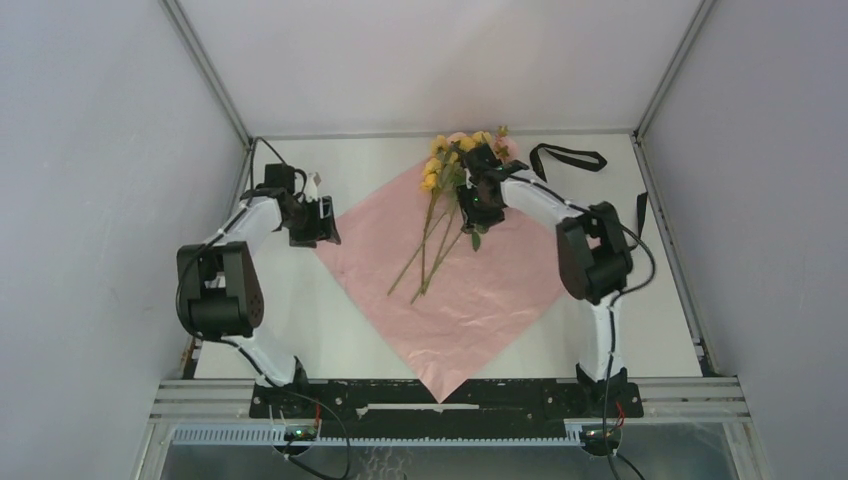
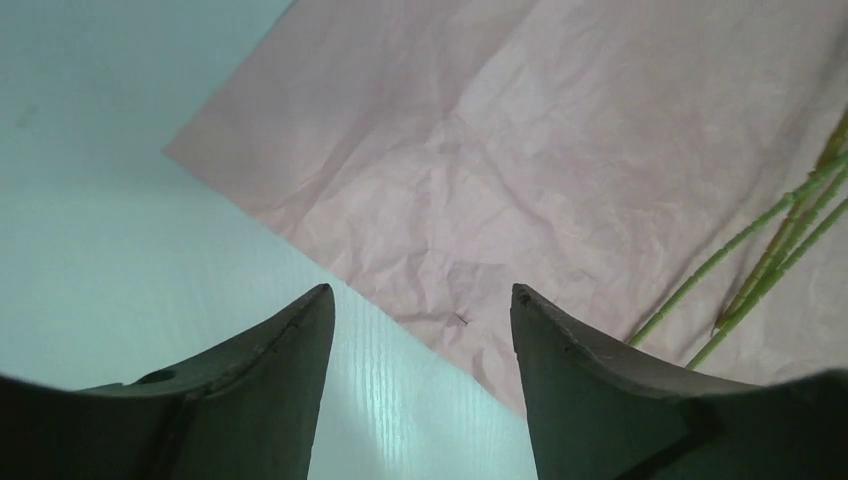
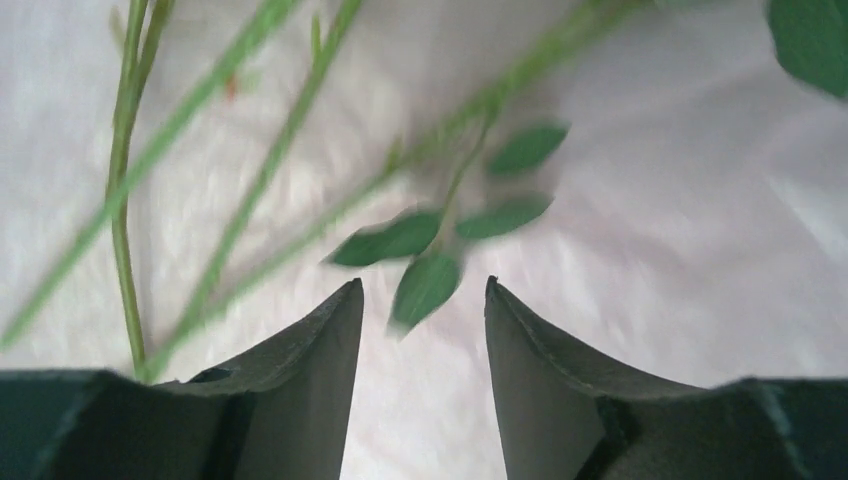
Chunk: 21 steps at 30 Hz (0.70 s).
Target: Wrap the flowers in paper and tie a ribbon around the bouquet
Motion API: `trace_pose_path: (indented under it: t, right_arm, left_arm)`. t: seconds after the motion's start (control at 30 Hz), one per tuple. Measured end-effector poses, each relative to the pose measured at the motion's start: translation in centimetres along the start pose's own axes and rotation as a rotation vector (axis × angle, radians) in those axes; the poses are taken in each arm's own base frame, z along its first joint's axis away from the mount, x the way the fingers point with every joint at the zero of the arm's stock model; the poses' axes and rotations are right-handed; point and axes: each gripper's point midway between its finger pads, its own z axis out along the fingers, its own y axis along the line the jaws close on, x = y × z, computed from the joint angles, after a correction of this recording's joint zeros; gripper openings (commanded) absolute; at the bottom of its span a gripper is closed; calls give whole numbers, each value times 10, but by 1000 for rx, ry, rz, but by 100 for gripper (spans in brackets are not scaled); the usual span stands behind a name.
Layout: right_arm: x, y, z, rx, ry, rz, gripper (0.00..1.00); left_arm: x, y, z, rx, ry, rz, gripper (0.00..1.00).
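Flowers (image 1: 437,165) lying on paper (image 1: 470,300); ribbon (image 1: 572,151) well apart.

The large pink paper sheet (image 2: 560,150) looks thin, matt and finely creased; the white table (image 2: 120,250) is smooth, faintly ribbed.

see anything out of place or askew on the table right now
The paper lies cornerwise, its near corner poking over the front edge of the table. It is creased too. The flowers and ribbon look fine.
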Motion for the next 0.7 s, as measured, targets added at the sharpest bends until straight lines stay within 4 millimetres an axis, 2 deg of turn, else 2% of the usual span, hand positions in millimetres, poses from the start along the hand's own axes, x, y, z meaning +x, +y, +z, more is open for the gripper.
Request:
trace_pose_path:
  t: [0.03,0.1,0.17,0.2,0.27,0.33,0.37,0.4,0.47,0.53,0.57,0.67,0.7]
  right_arm:
    - [5,-1,-11,4,-3,-17,60]
    - [19,2,-47,7,-33,-80,61]
    - [33,20,-87,-20,-93,-189,63]
    - [41,33,-104,-43,-120,-251,64]
    - [68,75,-136,-119,-180,-446,66]
    - [115,126,-153,-231,-190,-696,68]
    - [134,139,-153,-267,-177,-785,69]
    - [169,158,-151,-325,-134,-934,69]
    - [224,165,-137,-373,-12,-1139,69]
    - [265,152,-120,-365,131,-1274,69]
    - [279,143,-114,-353,191,-1313,69]
    - [307,118,-104,-332,307,-1400,69]
    - [312,113,-103,-334,315,-1431,70]
  left_arm:
    - [-3,-1,-7,-3,-21,9,73]
    - [-12,-7,-26,-1,-87,60,75]
    - [-19,-15,-46,5,-149,121,77]
    - [-22,-20,-57,11,-182,162,78]
    - [-24,-31,-76,31,-234,235,78]
    - [-23,-42,-93,65,-272,302,79]
    - [-22,-46,-99,76,-282,325,79]
    - [-20,-50,-104,92,-287,347,79]
    - [-14,-53,-106,111,-278,374,79]
    - [-4,-53,-103,123,-255,391,79]
    - [2,-52,-101,128,-241,396,79]
    - [23,-49,-94,140,-186,401,79]
    - [29,-48,-92,144,-171,405,76]
